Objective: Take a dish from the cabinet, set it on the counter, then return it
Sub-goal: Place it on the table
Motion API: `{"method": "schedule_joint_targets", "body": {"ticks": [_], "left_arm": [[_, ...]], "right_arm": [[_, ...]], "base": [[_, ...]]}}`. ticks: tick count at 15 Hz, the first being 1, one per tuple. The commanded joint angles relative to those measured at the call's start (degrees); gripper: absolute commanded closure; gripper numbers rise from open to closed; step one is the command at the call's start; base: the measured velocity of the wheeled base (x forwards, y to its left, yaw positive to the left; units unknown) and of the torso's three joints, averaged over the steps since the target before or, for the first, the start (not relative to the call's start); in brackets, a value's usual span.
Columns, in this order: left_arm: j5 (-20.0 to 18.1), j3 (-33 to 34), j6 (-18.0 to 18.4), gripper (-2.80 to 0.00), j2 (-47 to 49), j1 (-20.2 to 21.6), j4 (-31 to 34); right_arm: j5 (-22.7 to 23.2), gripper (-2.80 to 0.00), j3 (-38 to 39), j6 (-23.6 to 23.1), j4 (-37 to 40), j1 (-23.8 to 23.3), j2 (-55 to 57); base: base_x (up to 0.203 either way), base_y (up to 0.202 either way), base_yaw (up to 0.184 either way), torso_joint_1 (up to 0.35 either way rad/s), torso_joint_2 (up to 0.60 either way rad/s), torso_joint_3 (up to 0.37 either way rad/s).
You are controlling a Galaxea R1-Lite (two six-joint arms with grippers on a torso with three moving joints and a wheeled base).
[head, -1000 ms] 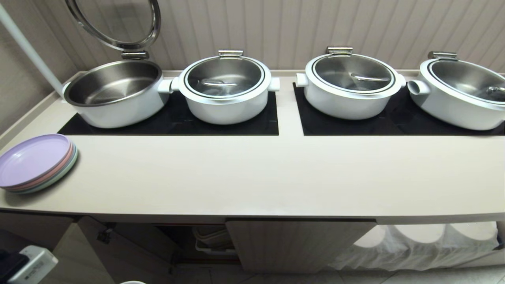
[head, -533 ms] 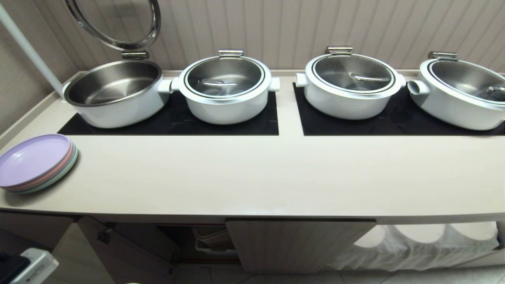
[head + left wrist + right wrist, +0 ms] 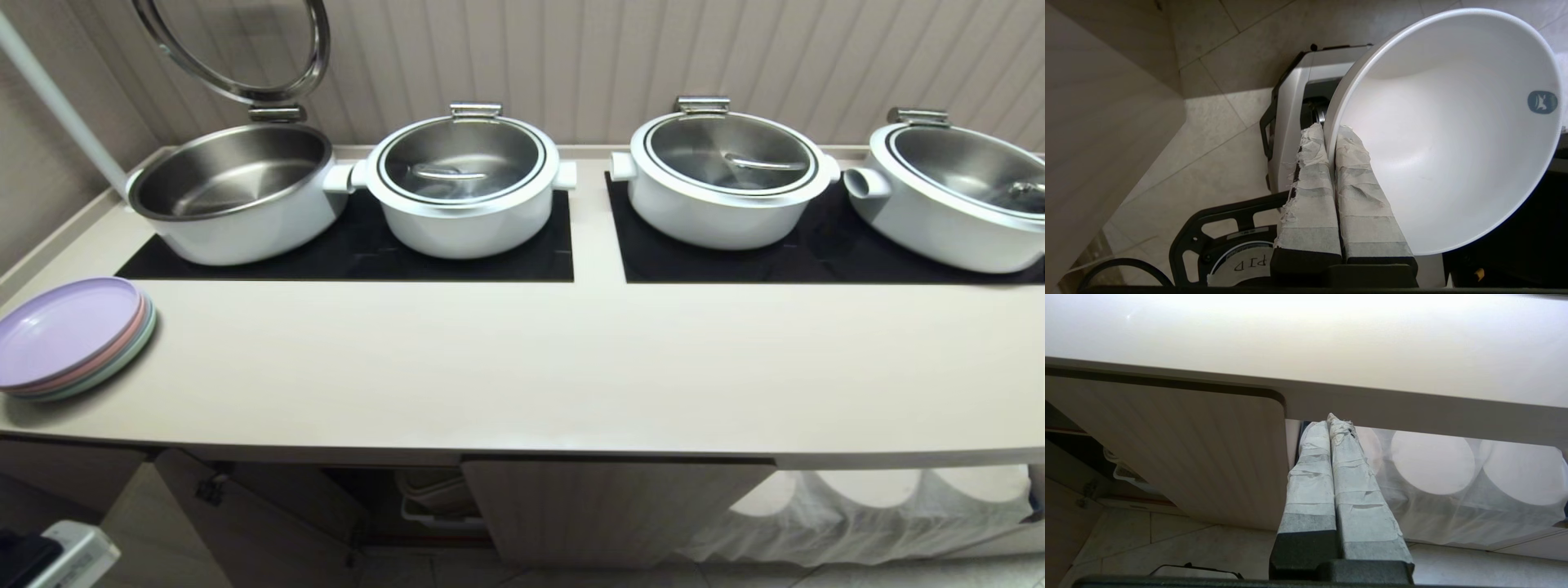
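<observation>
Counter space comes first: the long cream-beige counter [image 3: 522,367] with black hob panels runs bare along its front, big white lidded pots [image 3: 469,188] at twelve o'clock, a stack of pastel plates [image 3: 69,335] at nine. Below, the pale fluted cabinet [image 3: 612,506] stands open at six to seven o'clock. The small glossy white dish [image 3: 1445,134] hangs low over the floor, out of the head view, open side up. The left gripper [image 3: 1331,139] pinches its rim, one taped finger inside, one outside. So the counter lies up and forward. The right gripper [image 3: 1331,422] sits closed, empty, under the counter edge.
</observation>
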Motion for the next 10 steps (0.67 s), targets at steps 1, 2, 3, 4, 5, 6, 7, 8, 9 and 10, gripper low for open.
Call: {"method": "schedule_joint_targets", "body": {"ticks": [1,2,3,4,5,6,7,8,9,10], "left_arm": [[0.0,-0.1,-0.1,0.0,0.1,0.0,0.2],[0.0,-0.1,-0.1,0.0,0.1,0.0,0.2],[0.0,-0.1,-0.1,0.0,0.1,0.0,0.1],[0.0,-0.2,-0.1,0.0,0.4,0.0,0.1],[0.1,-0.2,-0.1,0.0,0.5,0.1,0.1],[0.1,-0.2,-0.2,0.0,0.4,0.1,0.1],[0.1,-0.1,-0.2,0.0,0.2,0.1,0.1],[0.1,-0.2,-0.2,0.0,0.2,0.0,0.1],[0.0,-0.2,-0.2,0.0,0.3,0.0,0.1],[0.1,-0.2,-0.2,0.0,0.2,0.0,0.1]], "right_arm": [[0.1,0.0,0.0,-0.1,0.0,0.0,0.0],[0.1,0.0,0.0,-0.1,0.0,0.1,0.0],[0.0,0.0,0.0,-0.1,0.0,0.0,0.0],[0.1,0.0,0.0,-0.1,0.0,0.0,0.0],[0.1,0.0,0.0,-0.1,0.0,0.1,0.0],[0.1,0.0,0.0,-0.1,0.0,0.0,0.0],[0.0,0.0,0.0,-0.1,0.0,0.0,0.0],[0.1,0.0,0.0,-0.1,0.0,0.1,0.0],[0.0,0.0,0.0,-0.1,0.0,0.0,0.0],[0.1,0.0,0.0,-0.1,0.0,0.0,0.0]], "base": [[0.004,-0.133,0.002,0.007,0.0,0.002],[0.001,-0.181,0.005,0.007,0.0,-0.002],[0.0,-0.191,0.004,-0.003,0.0,0.006],[0.0,-0.202,0.002,0.003,0.0,0.007],[0.0,-0.197,0.001,-0.002,0.0,-0.002],[0.0,-0.192,0.003,0.002,0.0,0.002],[0.0,-0.196,-0.002,0.007,0.0,0.002],[0.0,-0.194,0.002,0.002,0.01,0.002],[0.0,-0.196,0.001,0.001,0.0,-0.001],[0.0,-0.193,0.0,0.002,0.0,0.005]]}}
